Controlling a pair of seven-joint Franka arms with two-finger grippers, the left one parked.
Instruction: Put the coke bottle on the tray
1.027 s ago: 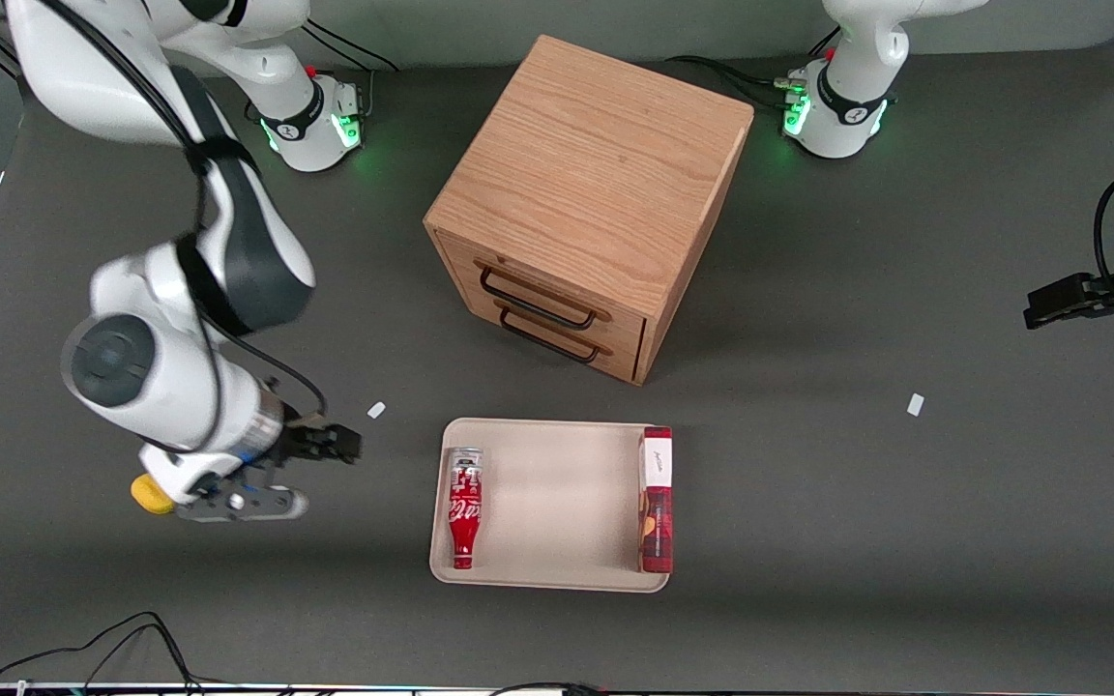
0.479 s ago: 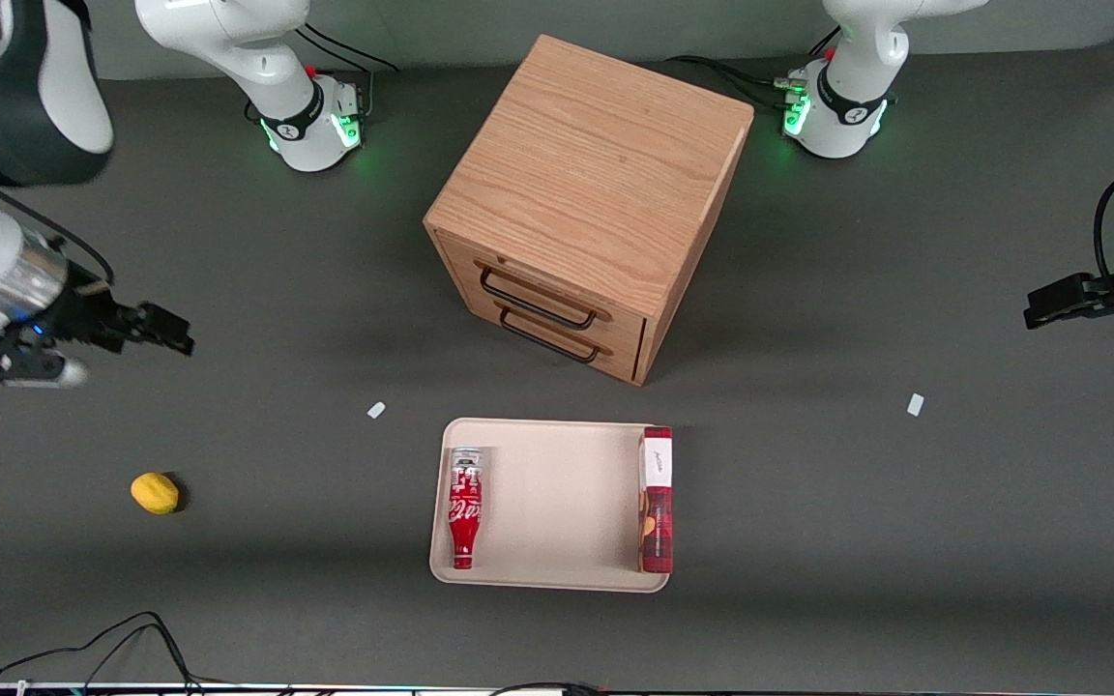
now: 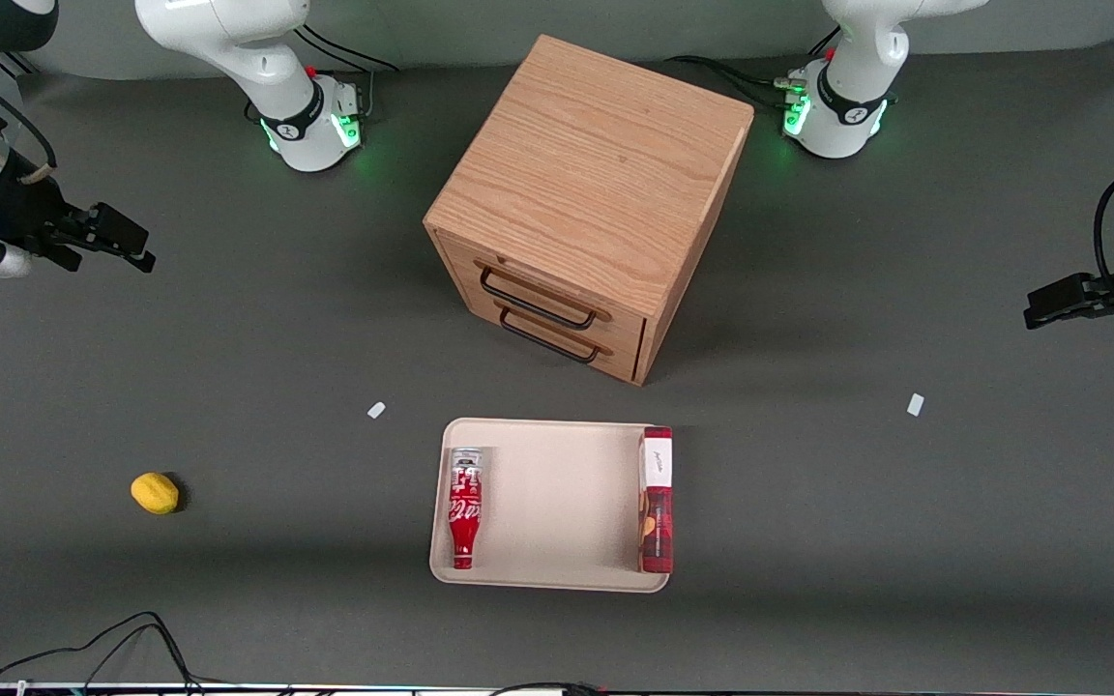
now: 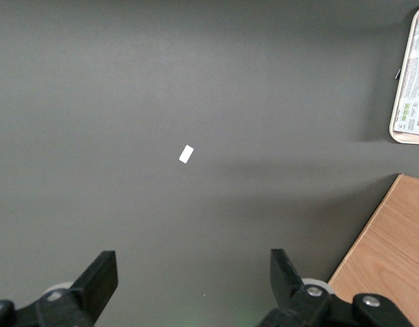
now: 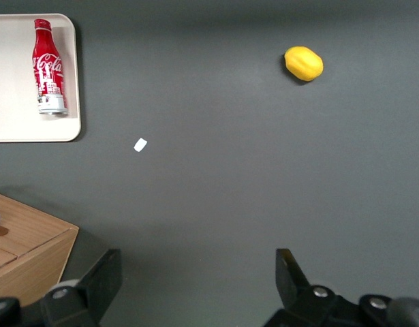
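The red coke bottle (image 3: 465,507) lies on its side on the cream tray (image 3: 557,503), along the tray's edge toward the working arm's end, neck pointing to the front camera. It also shows in the right wrist view (image 5: 48,66) on the tray (image 5: 18,102). My right gripper (image 3: 122,242) hangs high above the bare table at the working arm's end, far from the tray. It is open and empty, its fingers (image 5: 103,279) wide apart.
A red rectangular box (image 3: 656,498) lies along the tray's edge toward the parked arm's end. A wooden two-drawer cabinet (image 3: 586,203) stands farther from the camera than the tray. A yellow lemon (image 3: 155,493) and two white scraps (image 3: 376,410) lie on the table.
My right gripper has risen and drawn away from the spot by the lemon toward the working arm's end of the table, farther from the front camera. The bottle and tray have not moved.
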